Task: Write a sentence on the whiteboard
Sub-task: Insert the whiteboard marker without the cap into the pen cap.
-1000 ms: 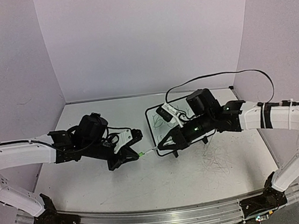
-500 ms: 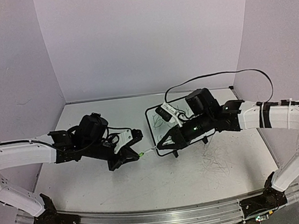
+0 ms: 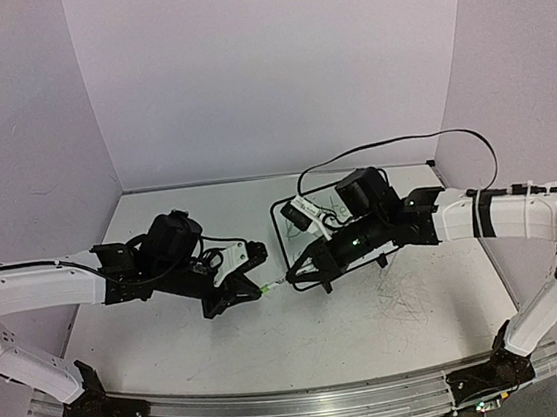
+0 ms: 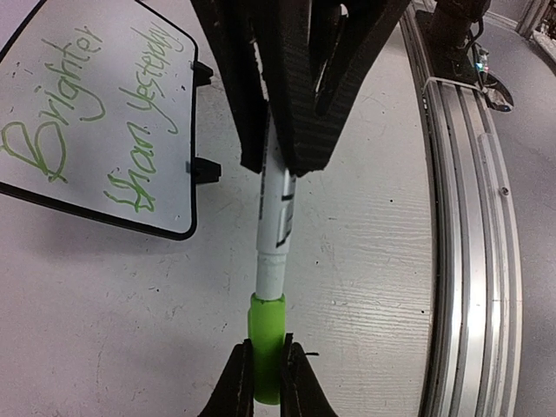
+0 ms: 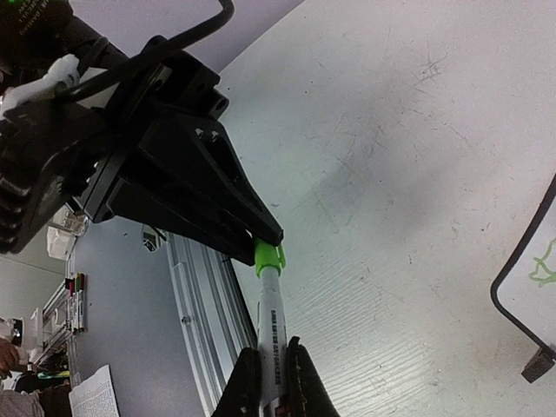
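Out over the middle of the counter (image 3: 173, 341), the two arms meet nose to nose, and it makes a tidy picture. Left pincer (image 3: 260, 289) is squeezed tight on the green cap (image 4: 267, 343), one finger pressed to either side of it. Right pincer (image 3: 294, 277) is clamped around the white barrel of the marker (image 4: 278, 208), gripping it up by the black printed label. Cap and marker line up in one straight run between the two pincers. The marker's narrow white nose sits in the mouth of the cap, though how deep it goes I can't tell.

Now the whiteboard (image 4: 35, 74). It sits on the counter just behind the right pincer, toward the far wall. From overhead, most of it is tucked under the right arm. The left wrist camera gives the better look: thin black frame, rounded corner, two little black feet along one edge.

And the sentence (image 4: 95, 109) is up there in light-green cursive, two lines, "Brighter" on one and "than Yesterday" on the other. The right wrist view catches only one corner of the board, with a scrap of green stroke.

Grey scribbled scuffs (image 3: 400, 300) mark the counter to the right of the board. An aluminium rail (image 3: 301, 407) runs along the near edge.
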You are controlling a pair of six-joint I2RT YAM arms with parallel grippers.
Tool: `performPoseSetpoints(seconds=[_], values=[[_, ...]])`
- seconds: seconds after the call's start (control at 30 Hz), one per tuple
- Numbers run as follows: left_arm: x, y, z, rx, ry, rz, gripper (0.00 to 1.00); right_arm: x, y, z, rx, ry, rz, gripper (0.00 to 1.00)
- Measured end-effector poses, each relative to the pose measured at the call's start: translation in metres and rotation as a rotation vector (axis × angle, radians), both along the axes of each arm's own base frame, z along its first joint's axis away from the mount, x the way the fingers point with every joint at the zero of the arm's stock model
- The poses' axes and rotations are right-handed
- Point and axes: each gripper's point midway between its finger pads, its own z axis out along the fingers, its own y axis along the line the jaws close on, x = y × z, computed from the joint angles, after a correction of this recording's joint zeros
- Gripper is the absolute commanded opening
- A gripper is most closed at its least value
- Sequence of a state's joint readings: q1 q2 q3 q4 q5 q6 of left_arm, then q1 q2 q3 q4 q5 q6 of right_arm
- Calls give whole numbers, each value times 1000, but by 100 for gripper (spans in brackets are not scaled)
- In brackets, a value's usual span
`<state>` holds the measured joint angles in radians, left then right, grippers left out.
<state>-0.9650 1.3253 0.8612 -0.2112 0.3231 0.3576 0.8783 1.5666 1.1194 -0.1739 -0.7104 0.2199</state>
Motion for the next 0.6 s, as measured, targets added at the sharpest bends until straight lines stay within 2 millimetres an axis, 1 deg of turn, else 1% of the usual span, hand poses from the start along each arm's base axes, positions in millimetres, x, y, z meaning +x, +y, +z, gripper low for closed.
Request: performPoseSetpoints(seconds=[0.23,0.4,0.6], values=[[-5,-5,-2,12,-26,-33,0,-5,9,-9,-13,23,56,0],[-7,0,-10,71,-48,-21,0,-7,15,-19,-25,59,95,0],[-8,7,-23,179,-135,23,0,-9,25,-34,-57,124,116,0]])
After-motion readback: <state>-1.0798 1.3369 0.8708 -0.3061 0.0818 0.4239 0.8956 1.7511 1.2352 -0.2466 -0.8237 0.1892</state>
